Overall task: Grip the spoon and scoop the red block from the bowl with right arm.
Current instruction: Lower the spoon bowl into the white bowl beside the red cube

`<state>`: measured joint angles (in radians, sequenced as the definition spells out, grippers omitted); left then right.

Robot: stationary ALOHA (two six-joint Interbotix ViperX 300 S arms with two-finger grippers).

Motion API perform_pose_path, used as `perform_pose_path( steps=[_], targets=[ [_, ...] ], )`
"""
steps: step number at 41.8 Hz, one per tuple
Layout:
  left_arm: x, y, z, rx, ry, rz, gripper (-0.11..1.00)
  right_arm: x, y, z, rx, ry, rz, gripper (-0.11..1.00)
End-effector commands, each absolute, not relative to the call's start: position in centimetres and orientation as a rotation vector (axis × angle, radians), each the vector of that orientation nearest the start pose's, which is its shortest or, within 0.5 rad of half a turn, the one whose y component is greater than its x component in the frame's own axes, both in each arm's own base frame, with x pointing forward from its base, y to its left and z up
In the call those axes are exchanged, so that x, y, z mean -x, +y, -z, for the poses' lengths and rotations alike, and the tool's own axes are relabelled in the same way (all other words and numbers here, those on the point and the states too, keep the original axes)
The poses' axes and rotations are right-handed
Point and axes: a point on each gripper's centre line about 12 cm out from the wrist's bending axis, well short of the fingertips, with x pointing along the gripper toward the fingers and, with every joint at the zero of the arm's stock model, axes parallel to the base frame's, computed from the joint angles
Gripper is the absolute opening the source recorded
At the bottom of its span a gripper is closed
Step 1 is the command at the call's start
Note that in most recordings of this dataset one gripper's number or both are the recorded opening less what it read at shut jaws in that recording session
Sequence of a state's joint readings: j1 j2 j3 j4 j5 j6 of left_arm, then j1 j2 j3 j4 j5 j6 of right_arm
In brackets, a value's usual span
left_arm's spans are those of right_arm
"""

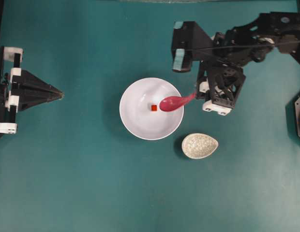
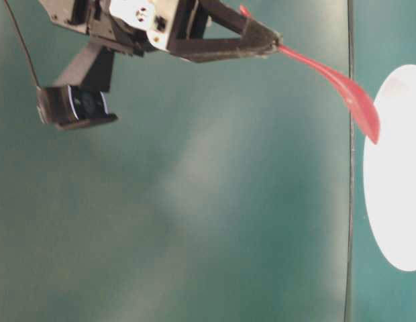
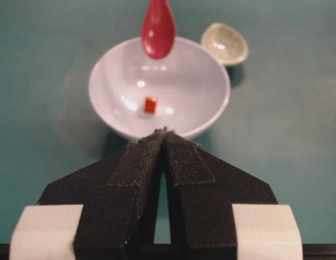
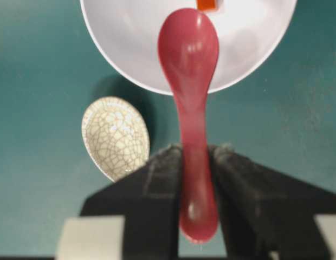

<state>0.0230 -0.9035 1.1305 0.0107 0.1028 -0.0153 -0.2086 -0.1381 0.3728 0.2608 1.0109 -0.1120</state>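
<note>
My right gripper (image 1: 197,94) is shut on the handle of the pink spoon (image 1: 173,102). The spoon's scoop hangs over the right part of the white bowl (image 1: 135,125), just right of the small red block (image 1: 154,107) on the bowl's bottom. In the right wrist view the spoon (image 4: 189,54) runs out from between the fingers (image 4: 165,162) over the bowl's near rim (image 4: 130,43), and the block (image 4: 207,4) shows at the top edge beyond the scoop's tip. The side view shows the spoon (image 2: 342,87) tilted down toward the bowl (image 2: 396,181). My left gripper (image 1: 60,94) rests shut at the far left.
A small cream crackle-patterned dish (image 1: 200,145) lies on the teal table just below and right of the bowl, close under the right gripper. The left wrist view faces the bowl (image 3: 208,97) from the opposite side, with the block (image 3: 150,104) inside.
</note>
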Motion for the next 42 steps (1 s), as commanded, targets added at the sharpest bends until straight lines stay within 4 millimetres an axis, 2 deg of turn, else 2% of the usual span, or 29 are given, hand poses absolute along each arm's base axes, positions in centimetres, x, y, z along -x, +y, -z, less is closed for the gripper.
perform_pose_path(
  steps=[1,16,42],
  targets=[
    [-20.8,0.5,-26.2,0.006,0.310,-0.025,0.00,-35.5,-4.9,-26.3,-0.280,1.197,0.003,0.24],
    [-20.8,0.5,-26.1,0.005,0.317,-0.026,0.01,-37.8,-5.9,-24.4,-0.237,1.289,0.008,0.24],
    [-20.7,0.5,-26.1,0.003,0.316,-0.024,0.00,-38.6,-5.9,-22.5,-0.206,1.333,-0.014,0.24]
  ],
)
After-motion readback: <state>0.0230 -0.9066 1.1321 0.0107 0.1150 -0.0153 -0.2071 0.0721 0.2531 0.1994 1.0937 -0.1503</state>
